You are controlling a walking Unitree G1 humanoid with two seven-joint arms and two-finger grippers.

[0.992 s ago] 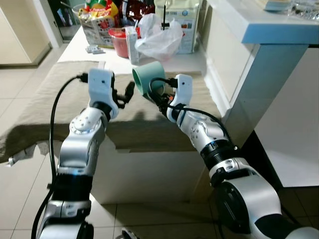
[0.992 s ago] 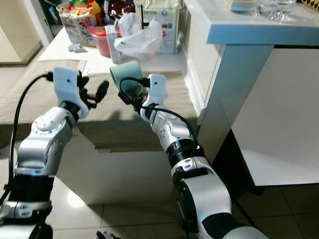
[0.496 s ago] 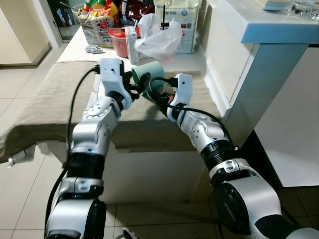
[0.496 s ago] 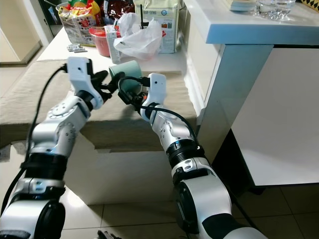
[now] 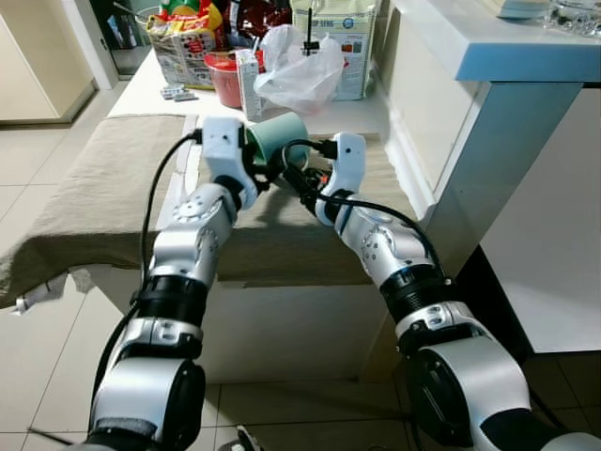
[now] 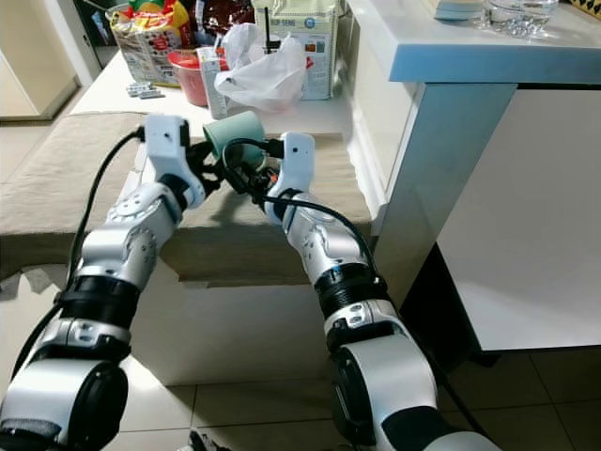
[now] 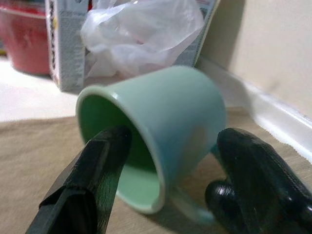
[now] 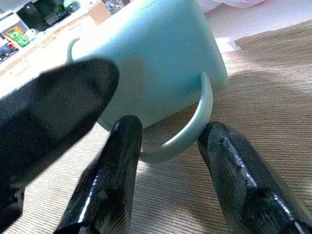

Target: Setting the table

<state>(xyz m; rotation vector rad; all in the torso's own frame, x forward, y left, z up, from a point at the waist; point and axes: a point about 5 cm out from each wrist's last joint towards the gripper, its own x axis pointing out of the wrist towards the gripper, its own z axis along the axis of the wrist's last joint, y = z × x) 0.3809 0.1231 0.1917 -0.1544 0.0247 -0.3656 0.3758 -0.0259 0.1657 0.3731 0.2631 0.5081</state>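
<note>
The rigid, glossy, likely slippery mug (image 7: 161,136), tipped with its mouth toward 9 o'clock above the table (image 5: 103,178), hangs by its handle in the closed right pincer (image 8: 168,168), while the open left pincer (image 7: 161,195) straddles the rim wall, the surer hold.

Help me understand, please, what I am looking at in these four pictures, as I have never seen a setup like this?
This is a humanoid robot with two silver arms, seen through its own cameras. The two wide pictures come from a stereo camera on its head, looking down and forward. The two close-ups come from cameras on its wrists.

In front of it is a white table partly covered by a beige cloth. At the far end are a plastic bag, a red tub and food packets.

The left gripper and right gripper are both at a tilted green mug over the cloth. The pictures show that the right one actually grips it.
</note>
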